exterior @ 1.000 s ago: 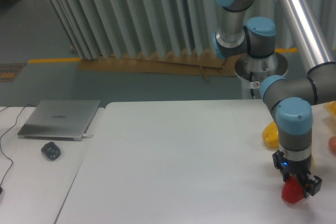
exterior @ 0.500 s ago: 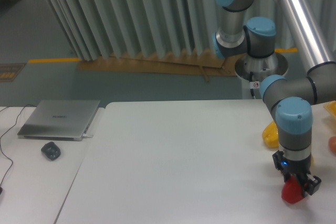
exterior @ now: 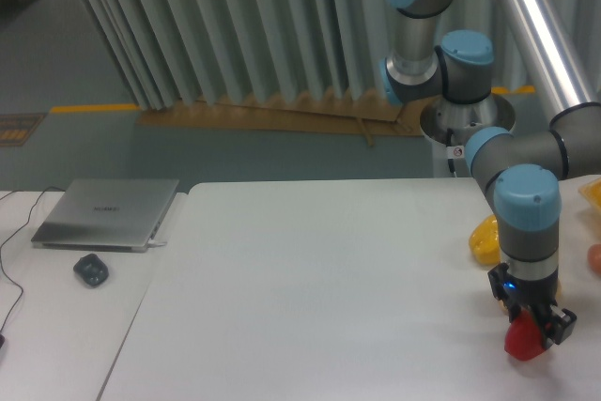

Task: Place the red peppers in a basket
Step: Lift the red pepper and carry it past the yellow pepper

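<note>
- Nearest, at the table's near right corner: red pepper (exterior: pixel 522 342), glossy, resting on or just above the white table (exterior: pixel 319 298); contact with the surface impossible to judge.
- Directly over it, gripper (exterior: pixel 531 326) pointing straight down, dark fingers flanking the pepper's upper part, closed around the red pepper; pepper's lower body showing below and to the left of the fingertips.
- Small blue light glowing on the gripper's wrist housing, just above the pepper.
- A little farther and to the left of the wrist: yellow pepper (exterior: pixel 485 238) on the table, apart from the red one, partly hidden by the arm.
- At the far right edge: an orange-pink scrap of something (exterior: pixel 595 258) and a yellow shape (exterior: pixel 593 192), both cut off, too little visible to identify.
- On the left, on a separate table: dark computer mouse (exterior: pixel 91 270), with a closed grey laptop (exterior: pixel 106 214) just beyond it and a thin cable (exterior: pixel 11 269) trailing at the edge.
- Farthest: arm base (exterior: pixel 467 119) on the floor and pale pleated curtain (exterior: pixel 225 25) behind.
</note>
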Controlling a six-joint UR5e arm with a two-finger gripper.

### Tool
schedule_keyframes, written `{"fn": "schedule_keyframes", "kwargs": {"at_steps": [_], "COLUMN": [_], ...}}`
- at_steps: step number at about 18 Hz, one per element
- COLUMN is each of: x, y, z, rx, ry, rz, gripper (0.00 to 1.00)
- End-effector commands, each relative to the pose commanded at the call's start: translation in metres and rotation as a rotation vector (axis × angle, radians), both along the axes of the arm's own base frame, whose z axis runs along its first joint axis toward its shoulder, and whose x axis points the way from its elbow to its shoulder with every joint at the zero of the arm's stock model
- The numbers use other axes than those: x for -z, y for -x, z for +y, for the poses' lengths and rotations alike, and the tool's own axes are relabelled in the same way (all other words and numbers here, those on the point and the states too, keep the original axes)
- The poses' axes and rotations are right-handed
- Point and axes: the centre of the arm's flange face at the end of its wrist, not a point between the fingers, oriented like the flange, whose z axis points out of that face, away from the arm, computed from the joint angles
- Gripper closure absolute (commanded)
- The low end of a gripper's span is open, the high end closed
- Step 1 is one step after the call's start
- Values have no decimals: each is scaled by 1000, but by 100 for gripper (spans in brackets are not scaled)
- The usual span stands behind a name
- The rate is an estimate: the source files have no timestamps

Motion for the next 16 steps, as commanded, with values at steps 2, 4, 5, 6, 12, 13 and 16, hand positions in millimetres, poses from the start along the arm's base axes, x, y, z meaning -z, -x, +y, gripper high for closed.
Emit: {"fn": "schedule_keyframes", "kwargs": {"at_steps": [2, 4, 5, 6, 12, 13, 16], "x": [-3, -9, -14, -17, -38, -42, -43], "y": [-2, -6, -8, -9, -16, -15, -16], "z": [-2, -5, -7, -9, -19, -22, -24], "rx": [15, 29, 38, 47, 101, 96, 110], "ry": [2, 9, 11, 17, 31, 29, 39], "rz": [0, -6, -7, -10, -26, -24, -35], "gripper": [41, 41, 41, 41, 41, 41, 41]}}
